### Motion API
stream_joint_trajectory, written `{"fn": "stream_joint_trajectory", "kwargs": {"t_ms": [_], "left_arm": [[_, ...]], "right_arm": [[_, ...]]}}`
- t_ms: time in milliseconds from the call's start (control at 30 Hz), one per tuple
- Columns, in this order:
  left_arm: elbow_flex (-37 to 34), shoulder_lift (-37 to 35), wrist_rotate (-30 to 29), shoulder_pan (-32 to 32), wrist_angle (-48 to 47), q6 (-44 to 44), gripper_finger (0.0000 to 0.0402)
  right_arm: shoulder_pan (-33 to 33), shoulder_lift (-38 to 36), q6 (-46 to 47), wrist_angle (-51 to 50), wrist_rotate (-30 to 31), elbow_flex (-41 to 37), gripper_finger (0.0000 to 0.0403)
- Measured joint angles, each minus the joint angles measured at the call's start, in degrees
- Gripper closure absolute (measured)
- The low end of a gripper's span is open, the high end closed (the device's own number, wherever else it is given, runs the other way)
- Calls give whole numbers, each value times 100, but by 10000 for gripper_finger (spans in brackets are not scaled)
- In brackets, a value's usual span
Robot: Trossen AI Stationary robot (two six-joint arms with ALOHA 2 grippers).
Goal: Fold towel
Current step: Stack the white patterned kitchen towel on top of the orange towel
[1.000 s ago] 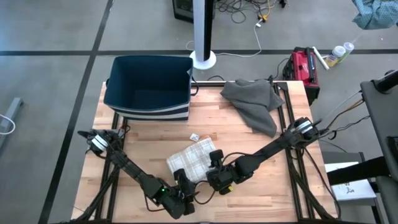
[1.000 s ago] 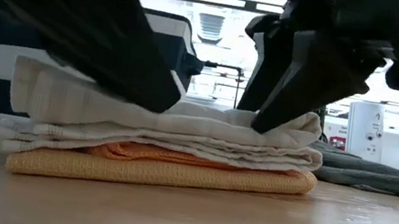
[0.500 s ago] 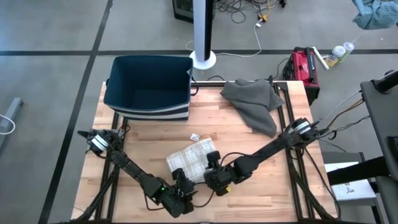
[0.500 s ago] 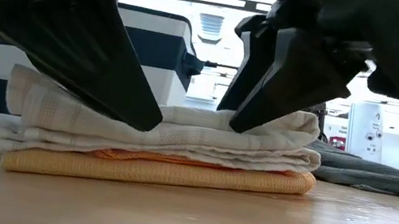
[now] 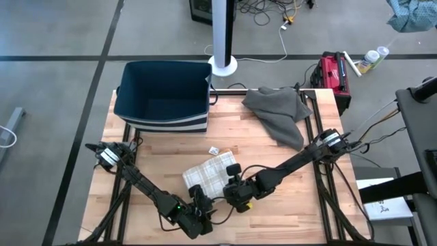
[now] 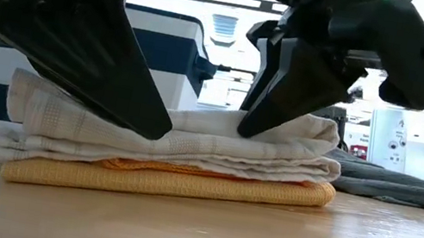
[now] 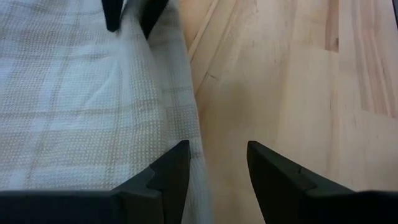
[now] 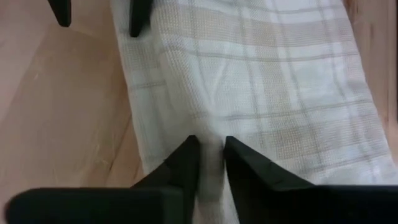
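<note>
While pinched by right jaws, towel (image 5: 213, 175) edge near table (image 5: 164, 147) front.

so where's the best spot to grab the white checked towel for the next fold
Likely the near long edge of the white checked towel, taken from above: it lies flat, folded, edges stacked. The right gripper already pinches a ridge there; the left gripper straddles that edge, open.

Waffle-weave cloth towel (image 8: 261, 93), soft and matt; smooth, faintly glossy wooden table (image 7: 298, 74); matt dark gripper fingers (image 7: 168, 171).
</note>
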Motion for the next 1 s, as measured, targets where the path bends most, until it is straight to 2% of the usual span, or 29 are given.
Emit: {"fn": "stream_joint_trajectory", "kwargs": {"t_ms": [167, 233, 333, 567, 800, 1000], "left_arm": [[0, 0, -4, 0, -98, -102, 248], [0, 0, -4, 0, -127, -133, 248], [0, 0, -9, 6, -155, -170, 248], [0, 0, -11, 20, -189, -202, 248], [0, 0, -13, 20, -233, -322, 248], [0, -54, -13, 21, -418, -297, 248]], "right_arm": [[50, -128, 41, -488, -6, 158, 389], [64, -223, 145, -680, -2, 160, 397], [96, -307, 326, -875, -35, 162, 393], [114, -203, 550, -695, -757, 162, 398], [114, 45, 648, -339, -1165, 110, 372], [142, 81, 672, -211, -1009, 137, 343]]}}
